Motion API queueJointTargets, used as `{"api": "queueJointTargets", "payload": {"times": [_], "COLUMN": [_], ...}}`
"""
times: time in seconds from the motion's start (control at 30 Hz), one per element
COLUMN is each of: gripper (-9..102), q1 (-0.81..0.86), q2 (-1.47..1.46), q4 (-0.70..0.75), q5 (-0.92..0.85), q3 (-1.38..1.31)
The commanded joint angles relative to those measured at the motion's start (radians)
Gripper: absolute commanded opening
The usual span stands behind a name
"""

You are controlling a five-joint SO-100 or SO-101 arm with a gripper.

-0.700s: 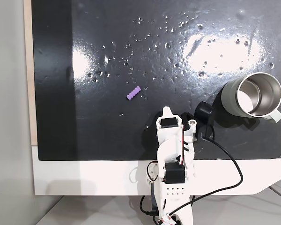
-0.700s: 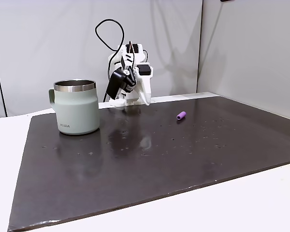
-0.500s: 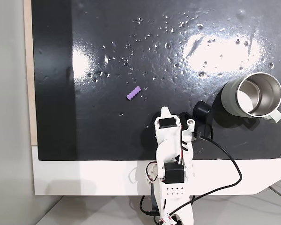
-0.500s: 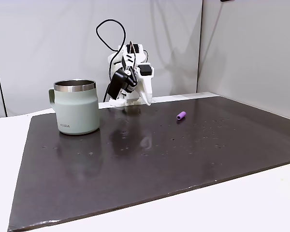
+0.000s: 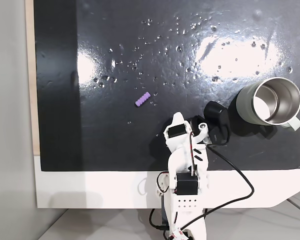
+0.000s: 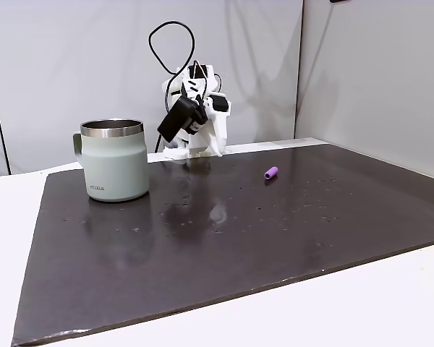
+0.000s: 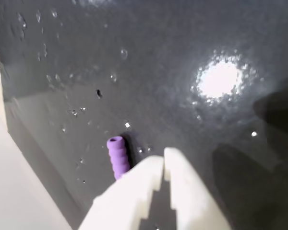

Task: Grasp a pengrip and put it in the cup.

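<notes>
Where the cup (image 6: 114, 160) faces the side camera, small dark letters sit low on its pale green wall, but they are too tiny to read. No other writing can be made out.

The claw (image 7: 163, 160) pokes in from the bottom of the wrist view. Its two white fingers (image 7: 180, 179) are pressed together at the tips, with only a thin dark line between them. It holds nothing. It hangs above the dark mat (image 7: 182, 57) and touches nothing.

The pengrip (image 7: 118, 157) lies on the mat just to the left of the claw tips in the wrist view, partly hidden behind the left finger. From above, the pengrip (image 5: 143, 99) lies alone on the mat (image 5: 140, 50), up and to the left of the white arm (image 5: 184, 160). The cup (image 5: 270, 102) stands upright at the right edge of the mat, well apart from the pengrip. In the side view the pengrip (image 6: 271, 173) rests to the right of the arm (image 6: 195, 116).

Compared with a moment ago, the arm has turned a little, and its black camera part (image 5: 216, 116) has swung up. The pengrip and cup have not moved.
</notes>
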Motion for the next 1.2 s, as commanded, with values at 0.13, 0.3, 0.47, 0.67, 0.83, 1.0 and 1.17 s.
{"api": "queueJointTargets", "payload": {"times": [0.13, 0.3, 0.47, 0.67, 0.83, 1.0, 1.17], "gripper": [0, 0, 3, 8, 16, 19, 21], "q1": [-0.04, -0.077, -0.13, -0.198, -0.221, -0.216, -0.327], "q2": [-0.56, -0.813, -0.957, -1.052, -1.131, -1.276, -1.325], "q4": [-0.184, -0.209, -0.213, -0.213, -0.175, -0.169, -0.147], "q5": [-0.023, -0.009, 0.018, 0.023, 0.051, 0.109, 0.112], "q3": [-0.333, -0.479, -0.552, -0.617, -0.695, -0.798, -0.793]}}
